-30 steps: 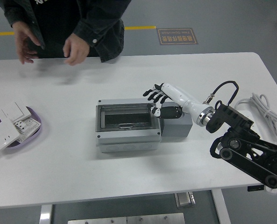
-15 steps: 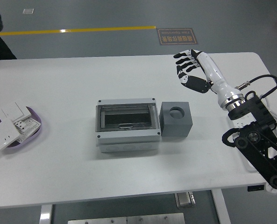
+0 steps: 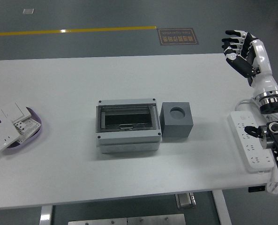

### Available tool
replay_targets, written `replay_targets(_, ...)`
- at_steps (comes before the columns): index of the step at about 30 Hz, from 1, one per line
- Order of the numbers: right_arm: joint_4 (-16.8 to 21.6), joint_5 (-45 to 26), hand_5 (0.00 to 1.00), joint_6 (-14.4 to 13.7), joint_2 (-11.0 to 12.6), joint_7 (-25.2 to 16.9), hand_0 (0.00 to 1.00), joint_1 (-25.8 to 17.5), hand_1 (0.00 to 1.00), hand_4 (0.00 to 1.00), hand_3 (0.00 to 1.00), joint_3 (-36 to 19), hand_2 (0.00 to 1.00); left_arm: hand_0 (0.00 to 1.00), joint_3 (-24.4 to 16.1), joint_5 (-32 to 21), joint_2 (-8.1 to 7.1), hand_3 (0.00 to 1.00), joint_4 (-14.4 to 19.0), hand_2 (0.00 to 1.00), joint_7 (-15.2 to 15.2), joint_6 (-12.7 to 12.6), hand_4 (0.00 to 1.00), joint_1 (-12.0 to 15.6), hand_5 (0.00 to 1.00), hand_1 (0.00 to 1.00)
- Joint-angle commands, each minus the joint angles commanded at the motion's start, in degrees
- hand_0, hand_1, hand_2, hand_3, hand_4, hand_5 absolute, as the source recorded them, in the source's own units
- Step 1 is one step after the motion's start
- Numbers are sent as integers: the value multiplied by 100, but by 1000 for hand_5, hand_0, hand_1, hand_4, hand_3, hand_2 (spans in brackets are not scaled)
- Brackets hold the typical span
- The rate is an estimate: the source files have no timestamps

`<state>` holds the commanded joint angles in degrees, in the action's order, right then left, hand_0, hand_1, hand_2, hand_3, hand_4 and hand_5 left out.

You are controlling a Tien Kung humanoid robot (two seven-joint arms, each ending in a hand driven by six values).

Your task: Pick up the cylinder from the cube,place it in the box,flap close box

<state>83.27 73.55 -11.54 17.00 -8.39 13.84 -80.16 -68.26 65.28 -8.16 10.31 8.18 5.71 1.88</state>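
Grey plastic box [image 3: 127,125] beside holed cube [image 3: 176,120]; right hand [image 3: 243,52] spread, empty

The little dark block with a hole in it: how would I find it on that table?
Start at the grey box in the middle of the white table. The cube sits touching its right side. It is darker grey, with one round hole on top.
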Motion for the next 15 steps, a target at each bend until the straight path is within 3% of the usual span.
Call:
replay_targets(10, 659, 646, 250, -106, -182, 207, 566, -257, 596, 564, 680, 126, 633, 638, 245, -188, -193, 638, 0, 576, -67, 23, 730, -60, 281, 663)
replay_targets(15, 931, 874, 250, -176, -170, 288, 569, -423, 607, 569, 680, 191, 636, 638, 341, -303, -203, 638, 0, 576, -106, 22, 729, -57, 283, 663)
